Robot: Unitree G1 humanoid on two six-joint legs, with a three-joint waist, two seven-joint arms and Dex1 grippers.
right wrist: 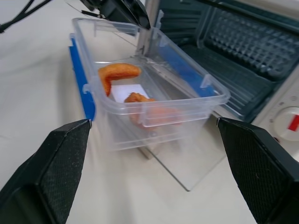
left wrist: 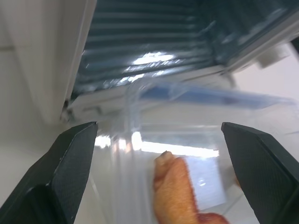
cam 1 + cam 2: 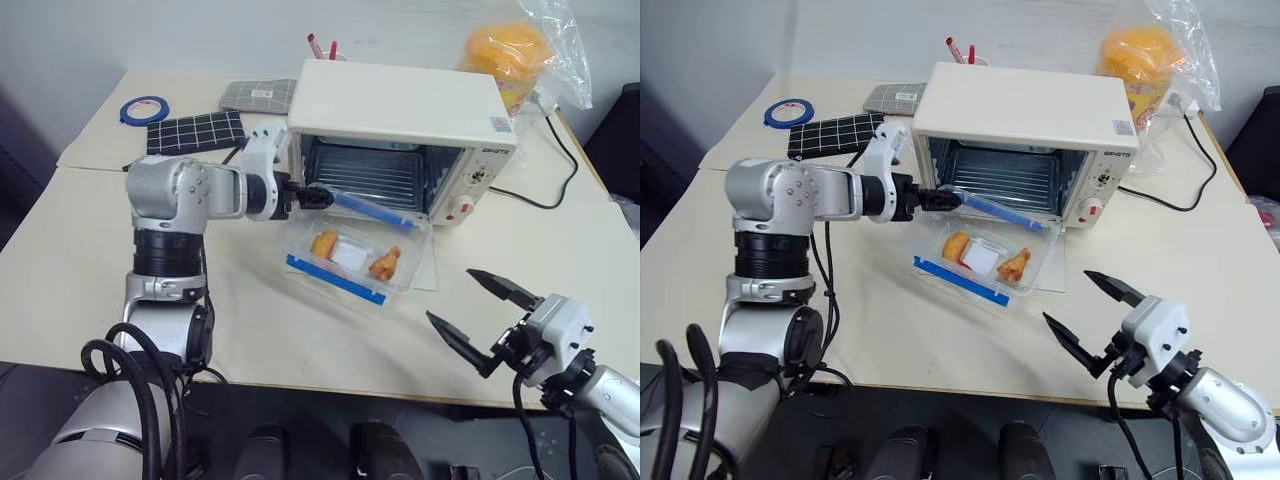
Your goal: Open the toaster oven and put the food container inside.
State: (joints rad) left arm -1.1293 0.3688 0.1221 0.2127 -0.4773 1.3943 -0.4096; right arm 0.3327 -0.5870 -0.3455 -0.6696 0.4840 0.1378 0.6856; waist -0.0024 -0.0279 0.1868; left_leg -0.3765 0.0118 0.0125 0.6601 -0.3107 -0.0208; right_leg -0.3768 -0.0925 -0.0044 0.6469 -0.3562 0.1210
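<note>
The cream-white toaster oven (image 3: 400, 105) stands open, its glass door (image 1: 187, 163) folded down flat on the table. The clear food container (image 3: 355, 255), with blue side clips and orange food pieces, rests on the door, its far edge at the oven mouth. My left gripper (image 3: 318, 196) is at the container's far left corner, jaws open, and the corner sits between the wide-apart fingers (image 2: 60, 177). My right gripper (image 3: 480, 310) hovers open near the table's front right, apart from the container (image 1: 140, 93) and pointing toward it.
A black white-grid pouch (image 3: 195, 130), a grey pouch (image 3: 258, 95) and a blue tape roll (image 3: 145, 108) lie at the back left. An orange item in a plastic bag (image 3: 515, 50) stands behind the oven. A black cable (image 3: 560, 170) runs along the right side.
</note>
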